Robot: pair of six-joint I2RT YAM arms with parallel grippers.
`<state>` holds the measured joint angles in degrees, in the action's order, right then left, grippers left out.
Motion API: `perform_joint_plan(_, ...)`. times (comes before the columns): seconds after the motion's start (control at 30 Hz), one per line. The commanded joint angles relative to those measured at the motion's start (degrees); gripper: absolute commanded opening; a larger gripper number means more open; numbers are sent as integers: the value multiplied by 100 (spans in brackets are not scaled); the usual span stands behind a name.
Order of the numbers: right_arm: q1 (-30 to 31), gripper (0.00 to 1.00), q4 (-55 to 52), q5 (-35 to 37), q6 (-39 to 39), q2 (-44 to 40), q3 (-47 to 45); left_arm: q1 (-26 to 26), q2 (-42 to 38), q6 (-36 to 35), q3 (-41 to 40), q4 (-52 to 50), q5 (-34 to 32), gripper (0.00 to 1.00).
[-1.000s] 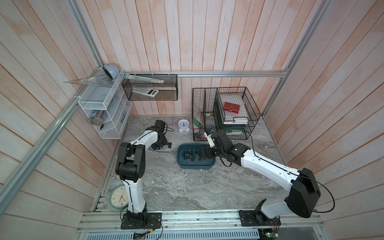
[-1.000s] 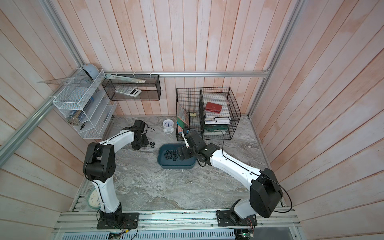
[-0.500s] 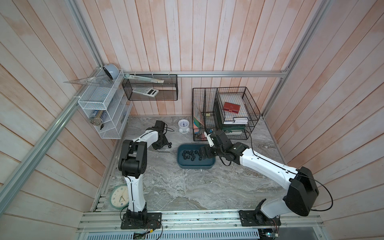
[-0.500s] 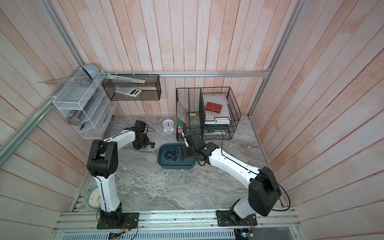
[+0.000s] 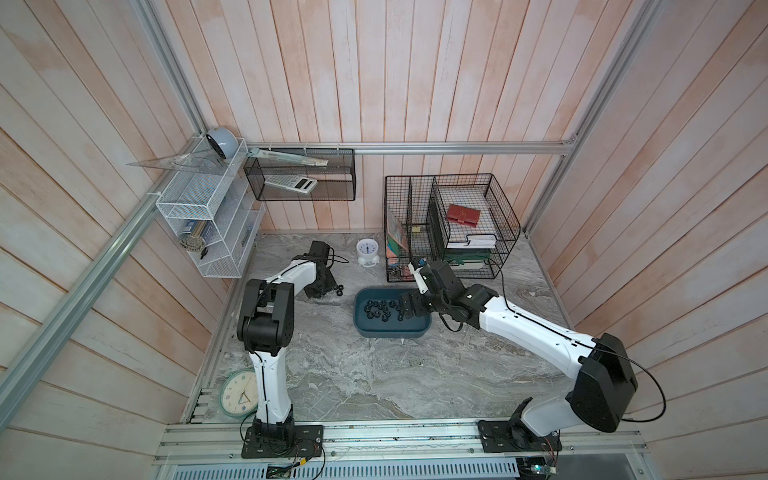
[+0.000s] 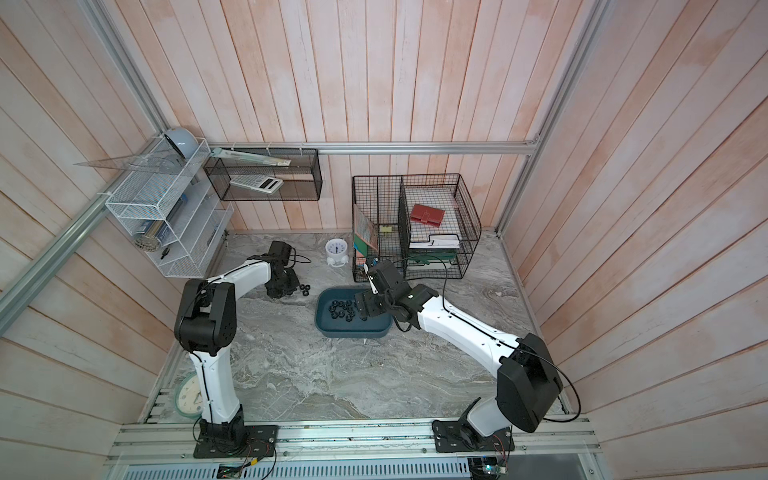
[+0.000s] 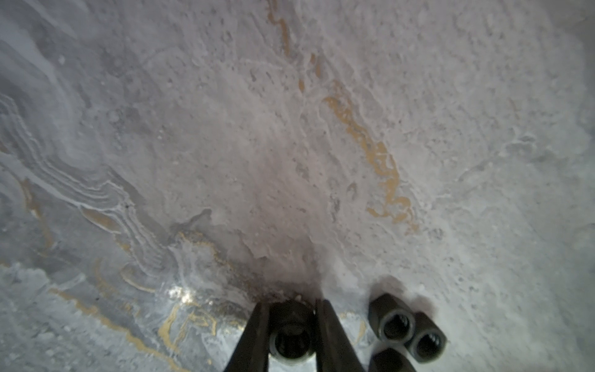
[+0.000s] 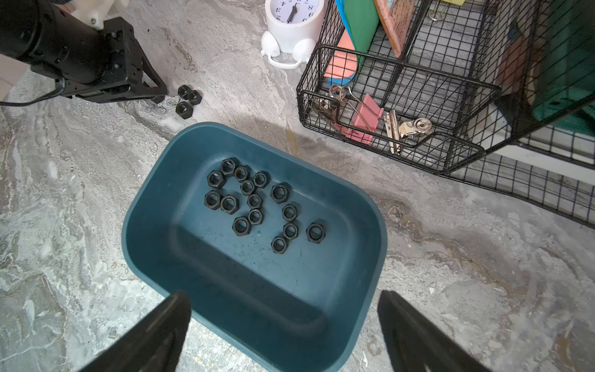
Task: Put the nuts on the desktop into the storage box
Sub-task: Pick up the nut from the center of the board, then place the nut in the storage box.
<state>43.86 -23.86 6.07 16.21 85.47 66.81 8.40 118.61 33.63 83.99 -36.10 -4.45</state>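
The left pincer (image 7: 292, 306) is pressed low to the grey marbled worktop (image 5: 374, 374), its two fingers pinching one black hex nut (image 7: 291, 338) that sits squarely between the tips. Three loose nuts (image 7: 405, 331) lie touching one another just beside that pincer, on its side toward the storage box (image 5: 390, 330). Inside the box, a cluster of nuts (image 8: 254, 201) lies flat on the floor, ahead of the right pincer (image 8: 283, 294). That pincer hangs over the box's near end, fingers spread wide and holding nothing.

Black nuts (image 8: 260, 200) lie in teal storage box (image 8: 363, 251); three nuts (image 8: 190, 96) on marble desktop (image 8: 64, 193)
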Motion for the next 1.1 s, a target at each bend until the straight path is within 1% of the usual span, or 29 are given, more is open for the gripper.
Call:
perform_joint_plan(0.0, 35, 98, -81, 119, -13, 1, 56, -12, -241, -5, -85, 7, 101, 24)
perform_joint_plan(0.17, 7, 98, -75, 377, 149, -91, -89, 72, -744, 47, -216, -43, 133, 24)
perform_joint_plan(0.3, -76, 98, -57, 553, 311, -212, -261, 325, -1074, 68, -215, -160, 74, 24)
perform_joint_plan(0.4, -138, 98, -34, 587, 388, -315, -397, 642, -1246, 124, -159, -235, 14, 24)
perform_joint_plan(0.57, -208, 98, -46, 701, 528, -539, -634, 1325, -1330, 342, -33, -223, 21, 24)
perform_joint_plan(0.7, -255, 98, -63, 799, 568, -795, -862, 1888, -1221, 499, 91, -136, 14, 24)
perform_joint_plan(0.87, -320, 98, -106, 878, 618, -1154, -1136, 2531, -824, 575, 371, -32, 82, 24)
perform_joint_plan(1.07, -341, 98, -201, 973, 645, -1484, -1344, 2979, -262, 549, 719, 130, 145, 24)
